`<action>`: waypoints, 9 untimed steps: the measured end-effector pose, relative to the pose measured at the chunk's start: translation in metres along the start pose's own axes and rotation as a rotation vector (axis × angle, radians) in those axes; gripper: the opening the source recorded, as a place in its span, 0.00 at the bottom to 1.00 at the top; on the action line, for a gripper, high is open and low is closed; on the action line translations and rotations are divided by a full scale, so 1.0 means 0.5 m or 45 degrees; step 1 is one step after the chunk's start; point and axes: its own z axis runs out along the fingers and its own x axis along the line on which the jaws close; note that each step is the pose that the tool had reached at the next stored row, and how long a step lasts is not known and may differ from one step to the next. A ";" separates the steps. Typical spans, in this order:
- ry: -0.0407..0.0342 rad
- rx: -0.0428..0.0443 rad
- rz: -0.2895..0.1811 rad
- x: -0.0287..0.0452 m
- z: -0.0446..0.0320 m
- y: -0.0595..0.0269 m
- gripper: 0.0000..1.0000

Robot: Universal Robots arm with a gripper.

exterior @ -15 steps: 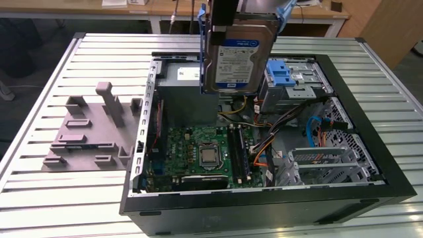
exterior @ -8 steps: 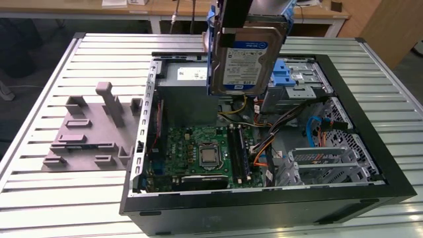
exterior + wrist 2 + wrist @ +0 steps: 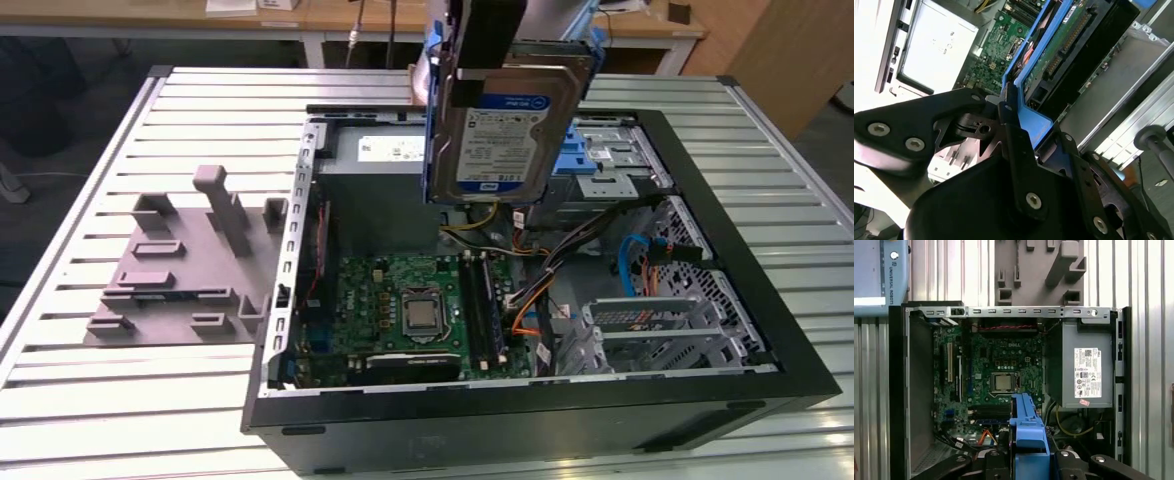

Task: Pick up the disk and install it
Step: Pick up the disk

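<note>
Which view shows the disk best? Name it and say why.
The exterior view: the disk hangs label-forward above the open computer case, in the gripper. The second wrist view shows its circuit-board side and blue bracket; the first wrist view, its bracket edge.

disk (image 3: pixel 507 130) upper edge hidden behind claw (image 3: pixel 487 68), case (image 3: pixel 534 405) front whole in view

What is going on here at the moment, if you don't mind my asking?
A single robot arm is at work. Its gripper is shut on the disk, clamping the blue bracket that frames it. The disk hangs on edge, its label toward the exterior camera, above the open computer case with its motherboard exposed. It is not yet seated in the case. A grey fixture sits on the slatted table at the exterior view's left.
</note>
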 end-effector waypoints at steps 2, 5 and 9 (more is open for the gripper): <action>0.0000 0.000 0.000 0.001 0.000 -0.006 0.36; -0.0001 0.000 0.000 0.001 0.000 -0.011 0.36; 0.0001 0.000 0.000 0.001 0.001 -0.014 0.36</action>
